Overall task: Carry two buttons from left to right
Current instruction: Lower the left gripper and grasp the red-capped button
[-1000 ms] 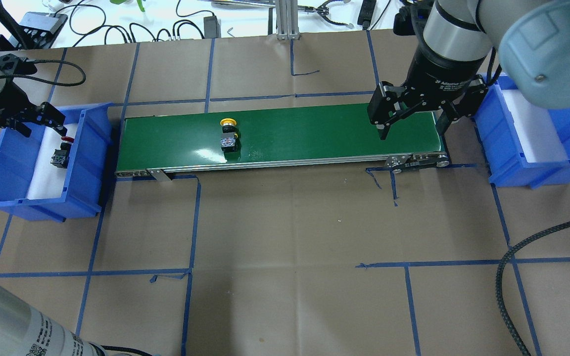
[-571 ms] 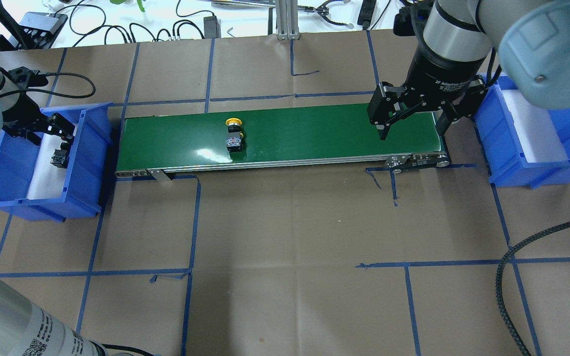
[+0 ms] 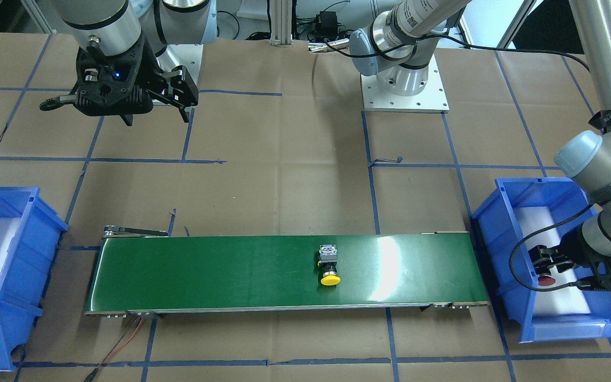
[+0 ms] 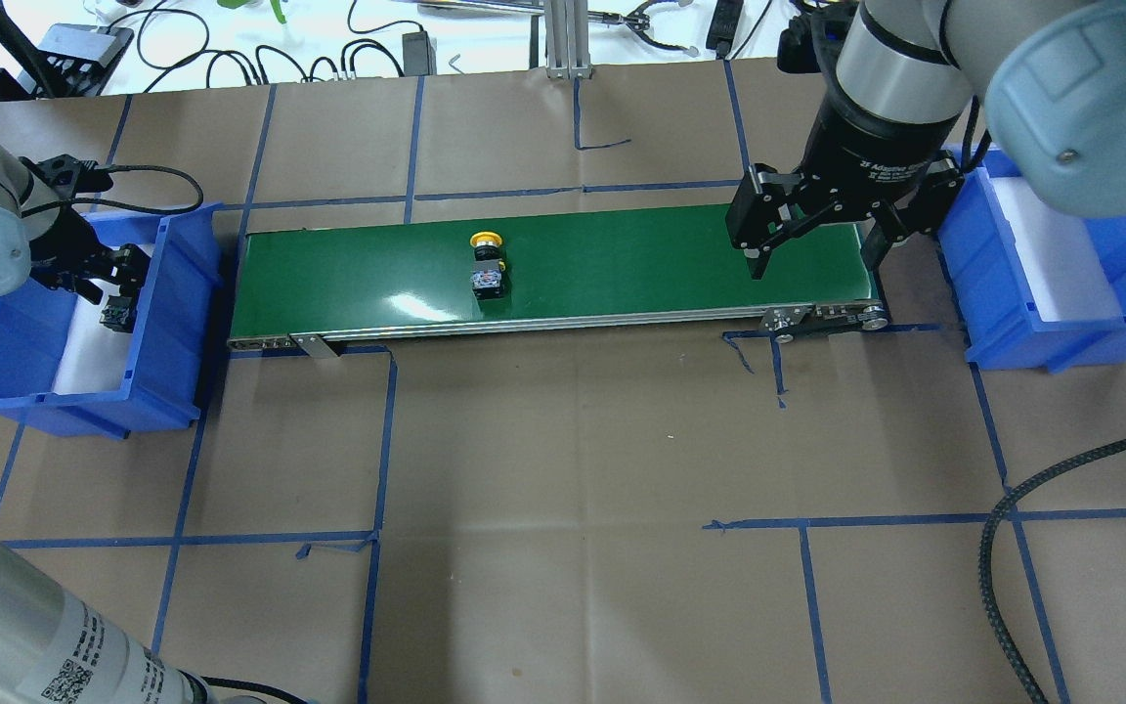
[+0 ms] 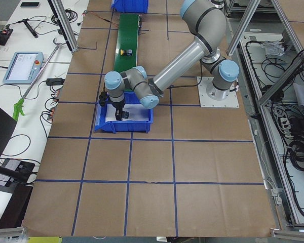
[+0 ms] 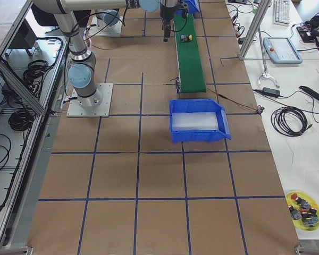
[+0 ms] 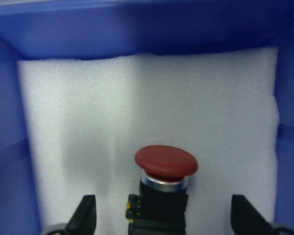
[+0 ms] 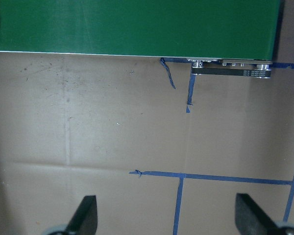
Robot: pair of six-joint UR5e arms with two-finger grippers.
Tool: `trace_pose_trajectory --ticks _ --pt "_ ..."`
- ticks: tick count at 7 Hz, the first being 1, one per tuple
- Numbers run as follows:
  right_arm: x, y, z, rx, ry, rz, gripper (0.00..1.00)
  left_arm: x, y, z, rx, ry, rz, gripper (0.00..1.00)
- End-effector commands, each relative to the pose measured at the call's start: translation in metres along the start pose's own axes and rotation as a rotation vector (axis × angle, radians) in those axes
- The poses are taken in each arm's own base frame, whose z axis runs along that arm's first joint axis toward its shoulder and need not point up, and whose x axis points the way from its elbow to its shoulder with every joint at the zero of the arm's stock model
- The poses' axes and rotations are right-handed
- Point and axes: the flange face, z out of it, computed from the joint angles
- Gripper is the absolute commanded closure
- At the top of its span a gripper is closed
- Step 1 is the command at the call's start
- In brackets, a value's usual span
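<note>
Left of the smooth green belt (image 4: 622,264), a blue plastic bin (image 4: 182,284) with white foam (image 7: 137,98). The red button (image 7: 165,164) lies on its side, domed cap pointing away from the robot. Left hand (image 7: 164,215) is spread wide around it, not touching. Mid-belt, yellow button (image 4: 487,269) lies crosswise, cap the same way. Right hand (image 4: 814,262) is wide over the bare table on the robot's side of the belt.

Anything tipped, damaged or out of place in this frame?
The yellow button lies on its side on the green belt, cap pointing away from the robot. The blue tape beside the belt's right end looks torn.
</note>
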Motion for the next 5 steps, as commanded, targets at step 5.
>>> trace_pose_trajectory --ticks 5 --pt "0.0 -0.001 0.001 0.0 -0.001 0.001 0.0 -0.006 -0.01 -0.043 0.035 -0.029 0.002 1.0"
